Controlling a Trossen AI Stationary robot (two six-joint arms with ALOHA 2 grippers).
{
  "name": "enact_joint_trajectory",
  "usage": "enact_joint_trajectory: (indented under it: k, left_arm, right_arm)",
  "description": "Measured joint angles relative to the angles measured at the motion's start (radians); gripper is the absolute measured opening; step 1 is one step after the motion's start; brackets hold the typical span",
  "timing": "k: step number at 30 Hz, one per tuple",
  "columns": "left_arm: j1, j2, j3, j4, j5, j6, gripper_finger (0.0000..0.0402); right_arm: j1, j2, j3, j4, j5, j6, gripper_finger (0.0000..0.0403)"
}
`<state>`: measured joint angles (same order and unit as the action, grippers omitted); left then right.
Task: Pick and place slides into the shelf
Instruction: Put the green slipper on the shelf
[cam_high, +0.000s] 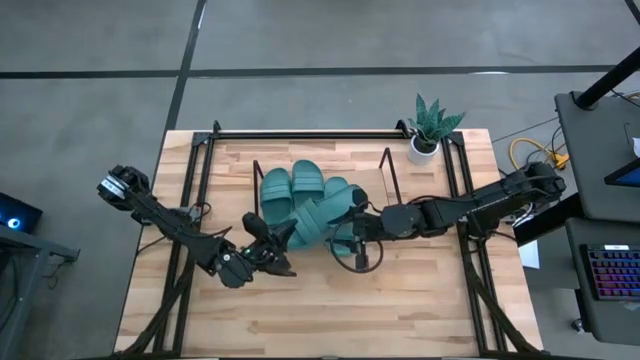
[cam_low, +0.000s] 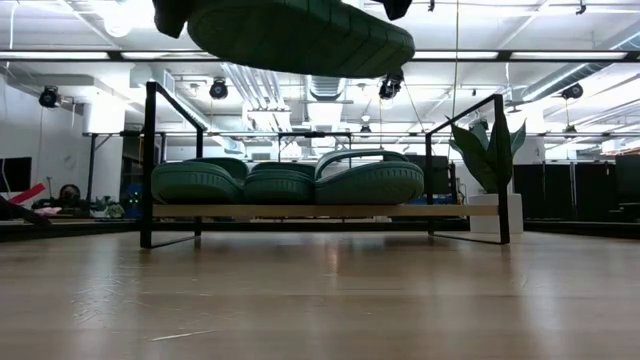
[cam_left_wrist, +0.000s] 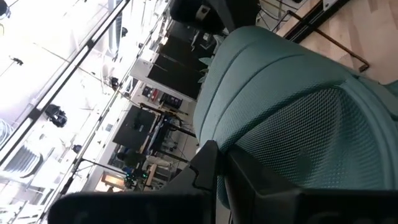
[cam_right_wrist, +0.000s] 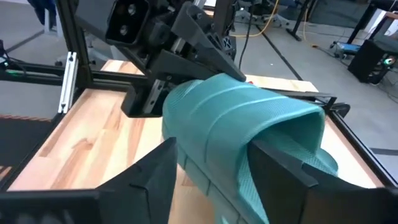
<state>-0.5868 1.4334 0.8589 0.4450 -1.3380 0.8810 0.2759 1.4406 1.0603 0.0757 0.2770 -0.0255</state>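
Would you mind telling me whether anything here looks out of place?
One slide hangs in the air in front of the shelf, gripped by the left gripper with the right gripper straddling its other end.

My left arm reaches in low from the table's left edge, elbow bent, forearm angled toward the middle. My left gripper (cam_high: 283, 252) sits at the table's centre, fingers clamped tight on the near end of a raised slide (cam_high: 318, 222). My right arm stretches in from the right edge, nearly straight, wrist level. My right gripper (cam_high: 352, 222) meets the same slide from the opposite end; its two fingers (cam_right_wrist: 152, 176) stand apart, one on each side of the strap. Both grippers are up off the table.
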Motion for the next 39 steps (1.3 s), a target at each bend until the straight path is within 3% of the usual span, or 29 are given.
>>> enact_joint_trajectory:
  k: [11, 18, 25, 30, 39]
  left_arm:
    - [0.040, 0.006, 0.002, 0.079, 0.081, 0.049, 0.0000]
    - [0.042, 0.006, 0.001, 0.081, 0.123, 0.048, 0.0000]
    - [0.042, -0.006, 0.001, 0.080, 0.145, 0.041, 0.0008]
    - [0.039, -0.031, 0.001, 0.078, 0.168, 0.038, 0.0045]
    - [-0.004, -0.064, 0.001, 0.038, 0.164, 0.034, 0.0175]
  right_arm:
    - [-0.017, 0.000, 0.000, -0.049, -0.026, -0.029, 0.0098]
    - [-0.015, 0.000, 0.000, -0.069, -0.032, -0.098, 0.0019]
    - [-0.016, 0.000, 0.000, -0.080, -0.030, -0.132, 0.0011]
    - [-0.016, -0.007, 0.000, -0.110, -0.026, -0.136, 0.0010]
    - [-0.017, -0.047, -0.008, -0.175, -0.001, -0.130, 0.0009]
